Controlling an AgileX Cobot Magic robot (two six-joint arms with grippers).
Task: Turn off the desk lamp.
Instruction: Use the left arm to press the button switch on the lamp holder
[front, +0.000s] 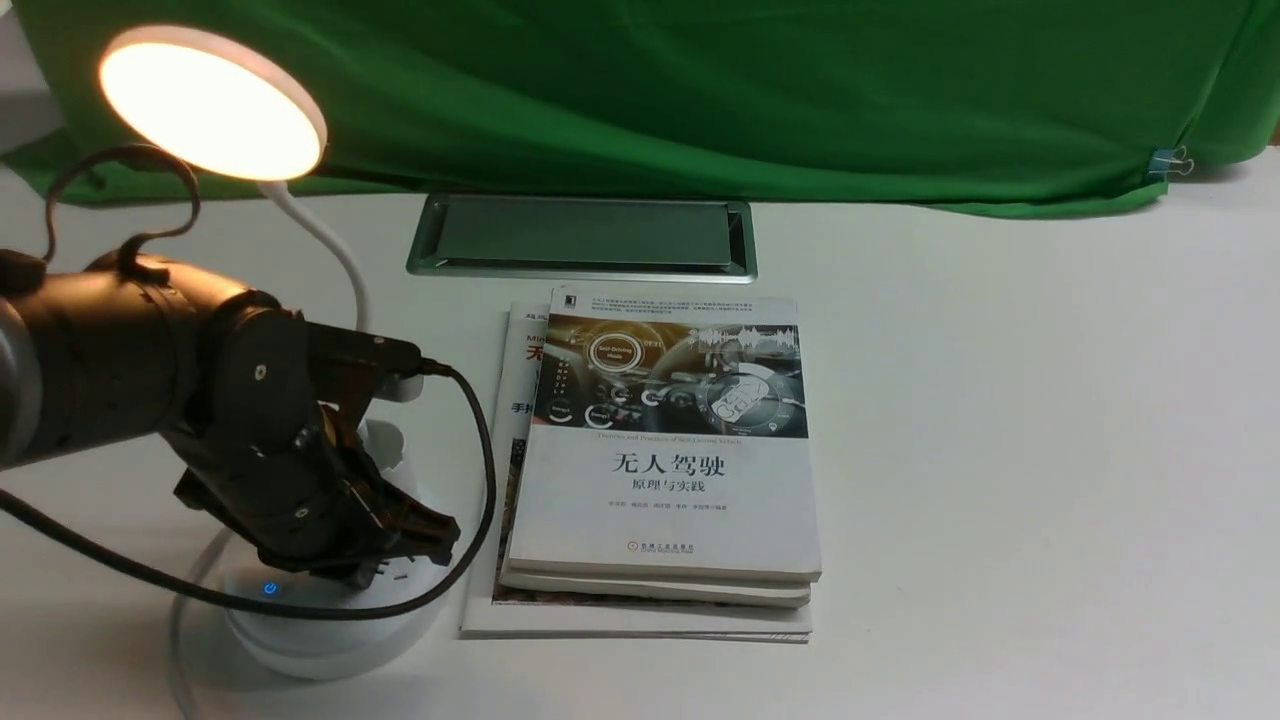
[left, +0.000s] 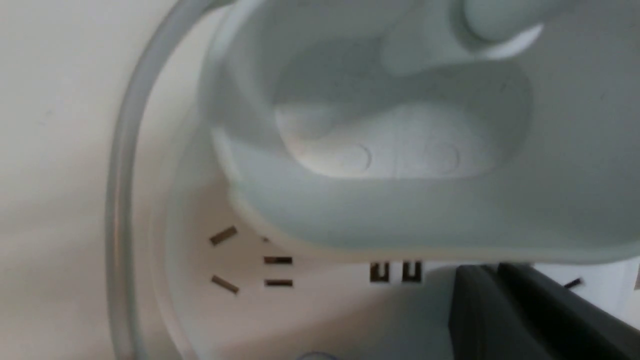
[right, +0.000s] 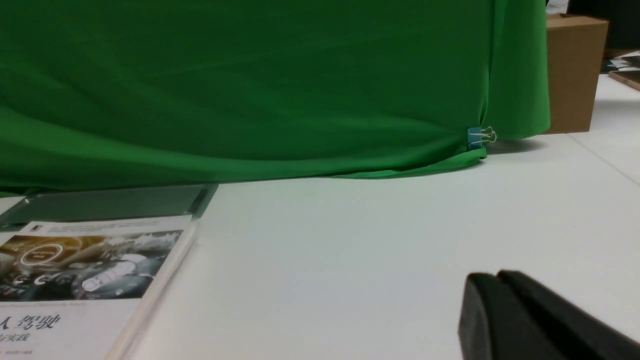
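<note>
While the desk lamp (front: 215, 105) glows at the bench's left, bring the left hand (front: 355, 572), its fingertips together, over the power button (front: 270, 588) and press straight down, lightly; contact with the base (front: 330, 640) is hard to judge.

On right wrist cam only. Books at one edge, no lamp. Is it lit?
Observer: Yes. In the front view the desk lamp's disc head glows warm white.

Operator: Where's the left tool?

Observer: Over the lamp's round base, its fingers closed together in the left wrist view.

Operator: Anything showing on the base itself?

Observer: A blue power symbol is lit near the base's front edge. Whether the tool touches the base, I can't tell.
</note>
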